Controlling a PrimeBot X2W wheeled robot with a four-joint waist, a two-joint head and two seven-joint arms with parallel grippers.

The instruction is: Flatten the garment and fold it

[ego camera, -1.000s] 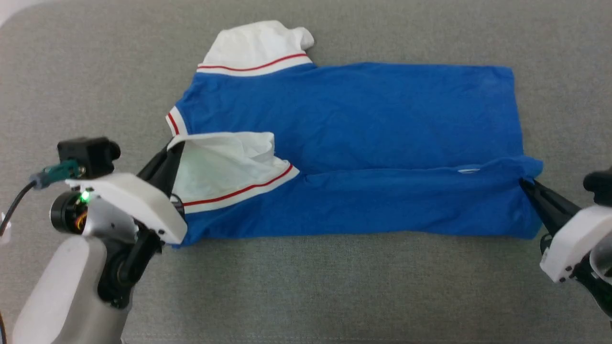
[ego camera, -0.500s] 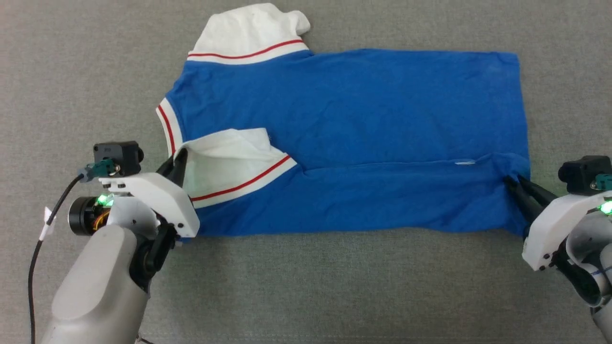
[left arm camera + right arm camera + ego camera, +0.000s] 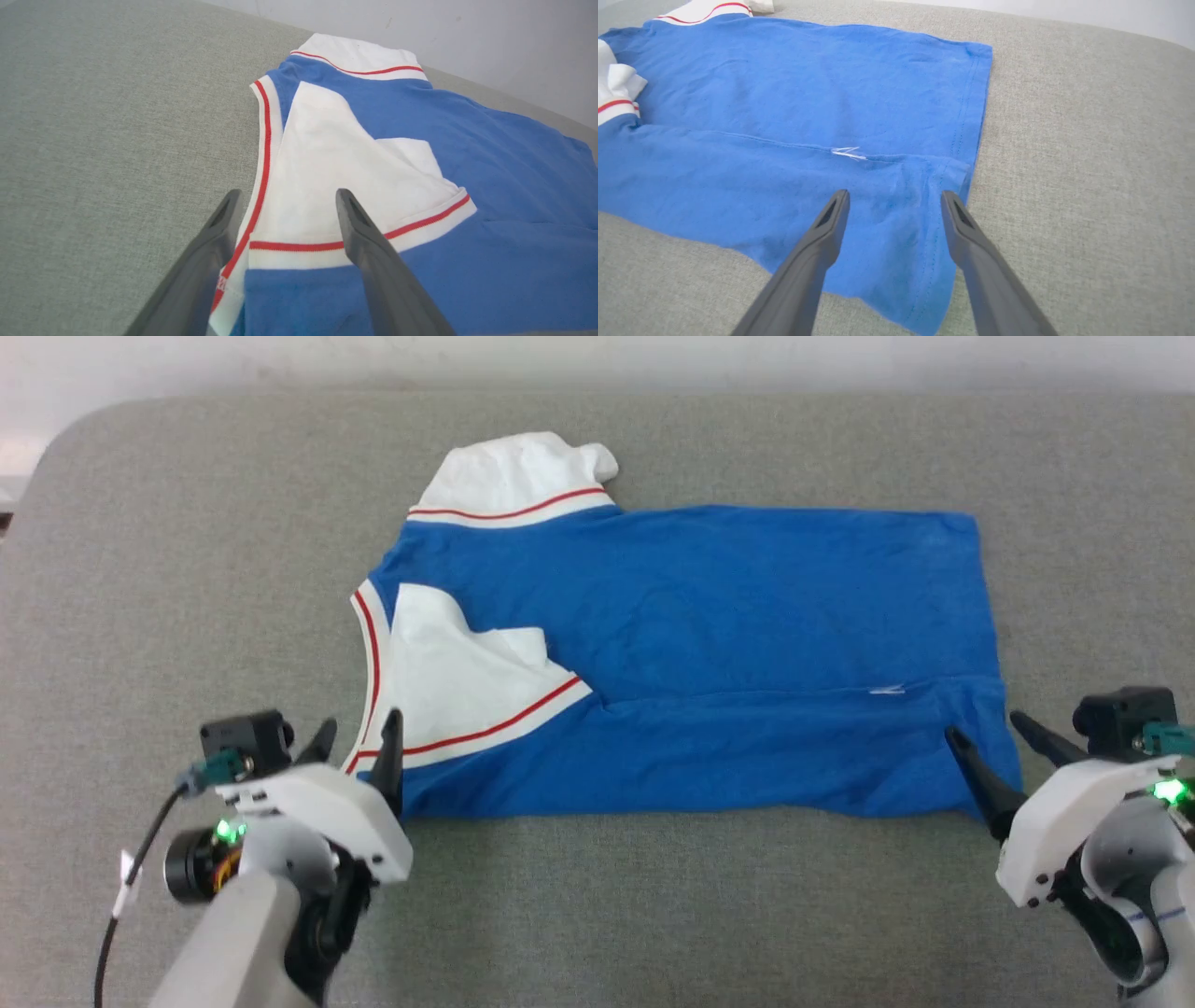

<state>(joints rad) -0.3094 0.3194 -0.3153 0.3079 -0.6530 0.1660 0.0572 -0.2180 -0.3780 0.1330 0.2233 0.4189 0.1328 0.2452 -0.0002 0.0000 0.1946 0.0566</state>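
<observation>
The garment lies on the grey surface, royal blue with white sleeves and red-and-white trim. Its near long edge is folded over onto the body, and the near white sleeve lies flat on top. My left gripper stands open at the garment's near left corner, its fingers straddling the trim with nothing held. Open as well, my right gripper hovers over the near right hem corner. The far sleeve sticks out at the back.
The grey padded table runs wide on all sides of the garment. Its back edge meets a pale wall. A black cable hangs from my left wrist.
Both grippers opened and let go of the garment's folded edge, then drew back toward me. The near sleeve dropped flat. The head camera tilted, so the whole scene sits lower.
</observation>
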